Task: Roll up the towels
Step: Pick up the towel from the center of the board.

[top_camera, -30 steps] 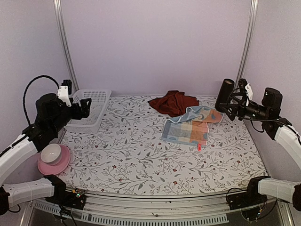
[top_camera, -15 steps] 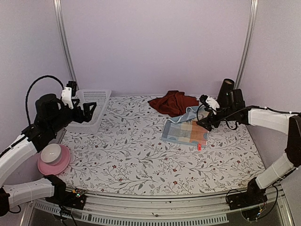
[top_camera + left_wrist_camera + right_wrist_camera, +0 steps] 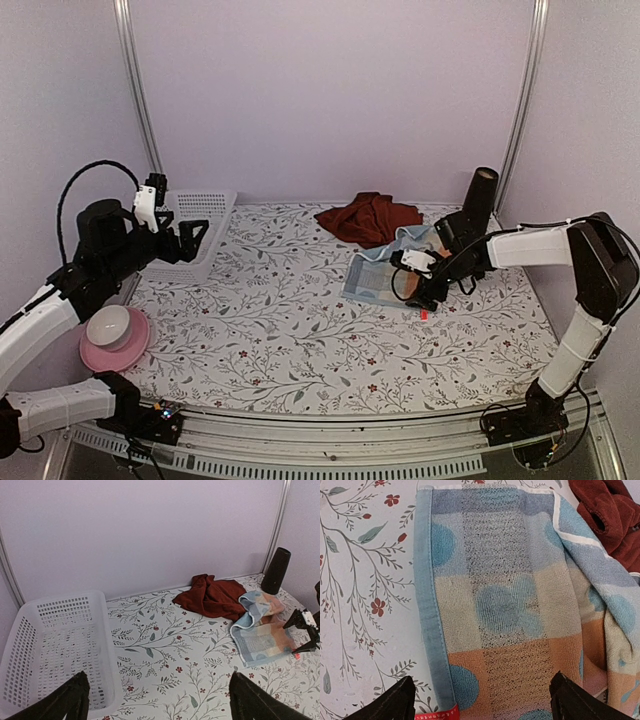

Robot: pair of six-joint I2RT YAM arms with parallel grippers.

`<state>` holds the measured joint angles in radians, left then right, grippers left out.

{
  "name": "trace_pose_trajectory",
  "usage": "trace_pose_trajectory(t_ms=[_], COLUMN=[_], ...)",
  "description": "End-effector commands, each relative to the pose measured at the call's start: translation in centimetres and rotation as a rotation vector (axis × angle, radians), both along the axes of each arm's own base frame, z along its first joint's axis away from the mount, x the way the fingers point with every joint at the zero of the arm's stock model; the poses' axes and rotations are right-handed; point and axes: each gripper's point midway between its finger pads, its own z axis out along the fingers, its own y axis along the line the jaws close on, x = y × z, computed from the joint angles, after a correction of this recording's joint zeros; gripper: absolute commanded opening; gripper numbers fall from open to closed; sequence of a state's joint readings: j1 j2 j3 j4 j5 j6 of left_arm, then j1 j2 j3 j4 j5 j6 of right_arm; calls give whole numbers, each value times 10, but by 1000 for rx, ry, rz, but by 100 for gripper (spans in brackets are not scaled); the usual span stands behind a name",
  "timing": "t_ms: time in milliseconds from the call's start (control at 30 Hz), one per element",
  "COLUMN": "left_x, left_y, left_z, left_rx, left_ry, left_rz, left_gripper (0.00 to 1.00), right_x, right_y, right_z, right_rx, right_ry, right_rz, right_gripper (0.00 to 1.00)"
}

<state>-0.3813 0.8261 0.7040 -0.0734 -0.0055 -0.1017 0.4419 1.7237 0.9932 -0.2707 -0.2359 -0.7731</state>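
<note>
The pastel checked towel [image 3: 385, 272] lies partly spread right of the table's middle, its far end bunched, with a small red tag [image 3: 424, 314] at its near right corner. The dark red-maroon towel [image 3: 368, 218] lies crumpled just behind it. My right gripper [image 3: 418, 290] is open and hovers low over the checked towel's near right end. In the right wrist view the open gripper [image 3: 485, 702] straddles the checked towel [image 3: 510, 605], the tag [image 3: 437, 714] by the left finger. My left gripper [image 3: 192, 238] is open and empty by the basket, far from both towels.
A white perforated basket [image 3: 190, 232] stands at the back left. A pink plate with a white bowl [image 3: 112, 335] sits at the left edge. A black cylinder [image 3: 480, 195] stands upright at the back right, near the wall.
My right arm has swung from beside the black cylinder down and left until its gripper is over the checked towel. My left gripper has shifted slightly to the right.
</note>
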Motion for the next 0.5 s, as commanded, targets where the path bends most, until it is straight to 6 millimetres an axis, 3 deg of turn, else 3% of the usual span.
trace_pose_trajectory(t_ms=[0, 200, 467], left_x=[1, 1, 1], left_y=[-1, 2, 4], left_z=[0, 2, 3], left_rx=[-3, -1, 0], left_ry=[7, -2, -6], left_rz=[-12, 1, 10], left_gripper=[97, 97, 97], right_x=[-11, -14, -18], right_y=[-12, -15, -13], right_z=[-20, -38, -44], right_rx=[-65, -90, -77], right_ry=[41, 80, 116], right_rz=[7, 5, 8], right_gripper=[93, 84, 69])
